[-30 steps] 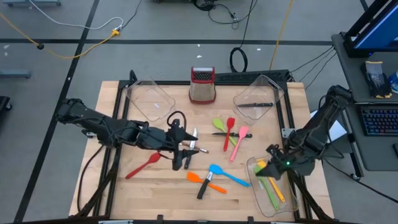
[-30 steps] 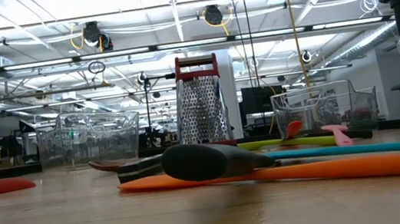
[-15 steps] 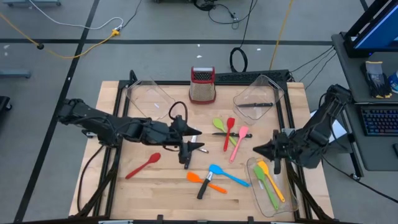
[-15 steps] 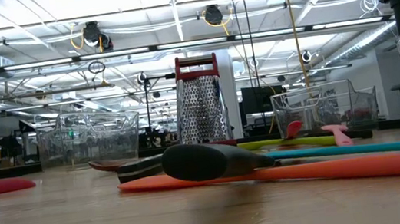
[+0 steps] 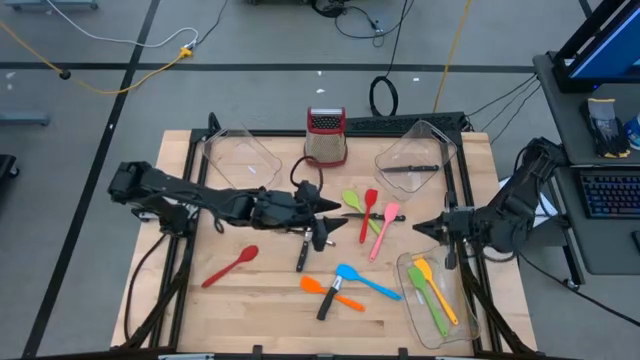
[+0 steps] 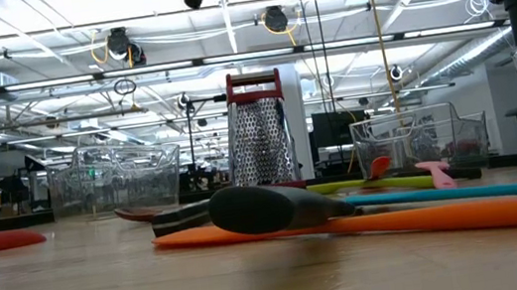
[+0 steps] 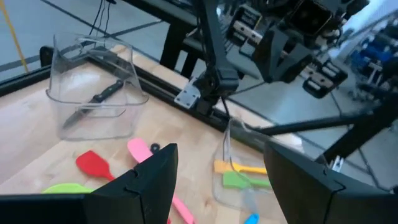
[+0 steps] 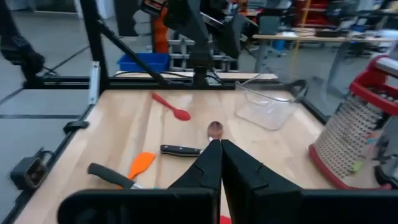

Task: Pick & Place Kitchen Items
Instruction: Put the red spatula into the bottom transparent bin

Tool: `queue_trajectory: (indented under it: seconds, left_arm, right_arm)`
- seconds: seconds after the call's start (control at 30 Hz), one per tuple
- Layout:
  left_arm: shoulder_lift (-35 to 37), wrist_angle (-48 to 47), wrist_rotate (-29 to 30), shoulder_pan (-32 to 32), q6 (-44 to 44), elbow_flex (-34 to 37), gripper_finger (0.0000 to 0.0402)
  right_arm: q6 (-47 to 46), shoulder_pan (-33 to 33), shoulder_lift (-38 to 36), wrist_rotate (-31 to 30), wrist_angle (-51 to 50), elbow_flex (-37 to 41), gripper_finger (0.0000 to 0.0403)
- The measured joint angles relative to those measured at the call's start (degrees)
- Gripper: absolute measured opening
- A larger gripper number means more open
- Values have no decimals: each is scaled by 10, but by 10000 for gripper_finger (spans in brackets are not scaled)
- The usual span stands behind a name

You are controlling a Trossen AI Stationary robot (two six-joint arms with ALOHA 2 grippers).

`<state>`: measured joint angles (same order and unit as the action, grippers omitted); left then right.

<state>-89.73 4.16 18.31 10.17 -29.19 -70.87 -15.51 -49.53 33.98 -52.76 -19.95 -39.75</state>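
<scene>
Left gripper (image 5: 322,222) is hanging over the middle of the table (image 5: 200,300), fingers spread wide with nothing between them, just beside the green spatula (image 5: 352,201) and red spatula (image 5: 369,210). Right gripper (image 5: 422,229) sits near the right edge, above the clear bin (image 5: 408,298) in the front right corner, and its fingers are pressed together, empty as far as I can see. That bin already has a yellow utensil (image 5: 437,287) and a green utensil (image 5: 429,299) lying in it. Still loose on the table: a pink spatula (image 5: 384,228) just right of the red one, a black-handled knife (image 5: 301,257) right under the left gripper, a blue spatula (image 5: 365,281), an orange spatula (image 5: 331,291) with another black-handled utensil (image 5: 328,299) across it toward the front edge, and a red spoon (image 5: 231,266) off toward the front left. The back right bin (image 5: 445,152) holds a knife (image 5: 410,168), the back left bin (image 5: 215,148) looks bare, and the grater (image 5: 325,136) stands upright at the back edge between them.
</scene>
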Motion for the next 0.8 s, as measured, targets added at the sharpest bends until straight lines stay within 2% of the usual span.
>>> queue_trajectory:
  seconds: [0.13,0.43,0.6,0.8]
  left_arm:
    - [-27,-12,-3,-9,-6,-28,243]
    - [-138,-180,-11,-36,1,-220,243]
    - [-193,-254,-35,-52,-44,-302,243]
    - [-245,-324,-67,-70,-108,-356,243]
  right_arm:
    - [7,32,-40,38,-32,0,0]
    - [80,76,-122,97,-59,0,0]
    - [97,76,-163,111,-94,0,0]
    - [98,76,-200,111,-120,0,0]
